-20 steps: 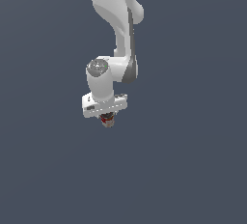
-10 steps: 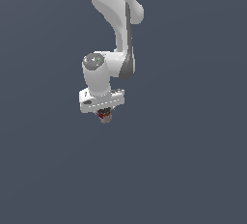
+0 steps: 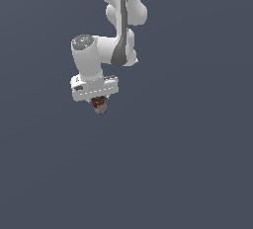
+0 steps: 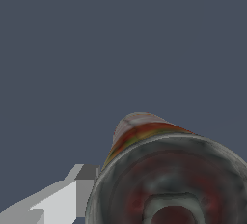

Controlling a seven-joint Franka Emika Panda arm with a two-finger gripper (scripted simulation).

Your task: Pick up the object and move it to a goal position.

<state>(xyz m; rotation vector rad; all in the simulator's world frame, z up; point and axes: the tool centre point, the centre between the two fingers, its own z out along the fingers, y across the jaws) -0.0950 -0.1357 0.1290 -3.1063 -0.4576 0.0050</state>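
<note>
White robot hand [image 3: 100, 102] hangs below the arm, fingers clamped on the tiny cylindrical can with dark top and red-and-tan label [image 3: 100, 106]. Can held aloft, protruding at 6 o'clock beneath the hand. Wrist view: can's dark rim [image 4: 169, 184] close up, one grey finger [image 4: 72, 194] alongside.

Simulated void — flat slate-grey backdrop [image 3: 197, 164] everywhere (no furniture, walls), white rendered arm [image 3: 118, 25].
</note>
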